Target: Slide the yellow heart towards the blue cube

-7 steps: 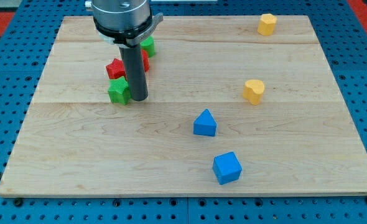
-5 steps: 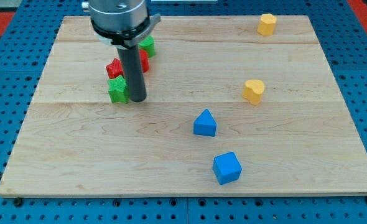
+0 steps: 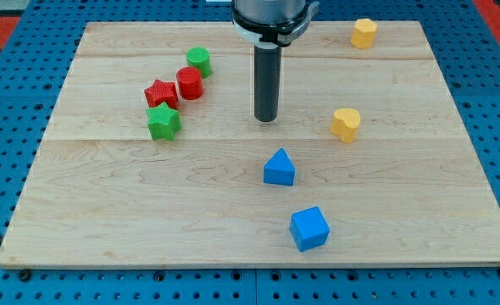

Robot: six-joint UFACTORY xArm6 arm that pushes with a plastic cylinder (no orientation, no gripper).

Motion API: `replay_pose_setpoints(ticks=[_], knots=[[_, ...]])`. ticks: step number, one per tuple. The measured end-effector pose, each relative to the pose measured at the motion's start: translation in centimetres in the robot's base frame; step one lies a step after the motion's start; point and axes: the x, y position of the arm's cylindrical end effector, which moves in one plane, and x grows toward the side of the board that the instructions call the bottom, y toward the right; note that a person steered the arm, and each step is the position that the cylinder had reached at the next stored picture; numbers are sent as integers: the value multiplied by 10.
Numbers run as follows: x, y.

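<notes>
The yellow heart [image 3: 346, 124] lies right of the board's middle. The blue cube [image 3: 308, 229] lies near the view's bottom, below and a little left of the heart. My tip [image 3: 266, 118] rests on the board left of the yellow heart, well apart from it, and above the blue triangular block [image 3: 279, 168]. It touches no block.
A yellow hexagonal block [image 3: 363, 33] sits at the view's top right. At the left are a green cylinder [image 3: 198, 60], a red cylinder [image 3: 189, 83], a red star [image 3: 160, 93] and a green star [image 3: 163, 123]. The wooden board [image 3: 106, 212] ends in a blue pegboard.
My tip has moved to the view's right, away from the green star and red blocks, to the board's middle. No block has moved.
</notes>
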Motion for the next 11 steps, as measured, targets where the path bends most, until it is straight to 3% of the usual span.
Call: replay_pose_setpoints(ticks=[1, 2, 3, 4, 5, 6, 7, 11], knots=[[1, 16], [28, 74], [4, 85], [16, 128], [-16, 133], [8, 169], [57, 179], [45, 183]])
